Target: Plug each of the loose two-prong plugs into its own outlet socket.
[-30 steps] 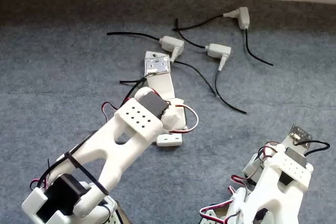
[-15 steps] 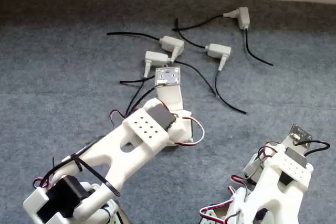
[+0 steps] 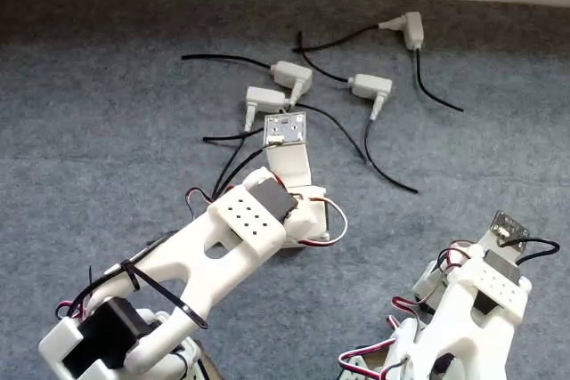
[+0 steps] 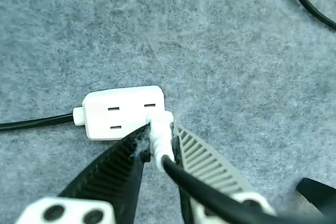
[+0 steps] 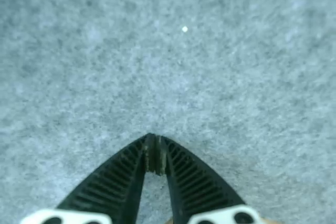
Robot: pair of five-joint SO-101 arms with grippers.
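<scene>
My left gripper (image 4: pixel 157 141) is shut on a white two-prong plug (image 4: pixel 160 129) whose black cord runs back between the fingers. The plug's tip touches the near edge of a white outlet socket (image 4: pixel 123 111) lying flat on the carpet, beside its slots. In the high view the left arm (image 3: pixel 254 215) covers that spot. Several more white plug pieces with black cords lie beyond it: one (image 3: pixel 265 97) close to the wrist, another (image 3: pixel 292 73), a third (image 3: pixel 370 86). My right gripper (image 5: pixel 156 156) is shut on nothing, low over bare carpet.
The right arm (image 3: pixel 485 295) sits folded at the near right corner. A fourth white plug piece (image 3: pixel 411 28) lies far back on the right. Black cords (image 3: pixel 392 175) trail across the middle of the grey carpet.
The left arm swung right and drew back a little, covering the white outlet that showed beside it and uncovering a plug behind its wrist. The right arm kept still.
</scene>
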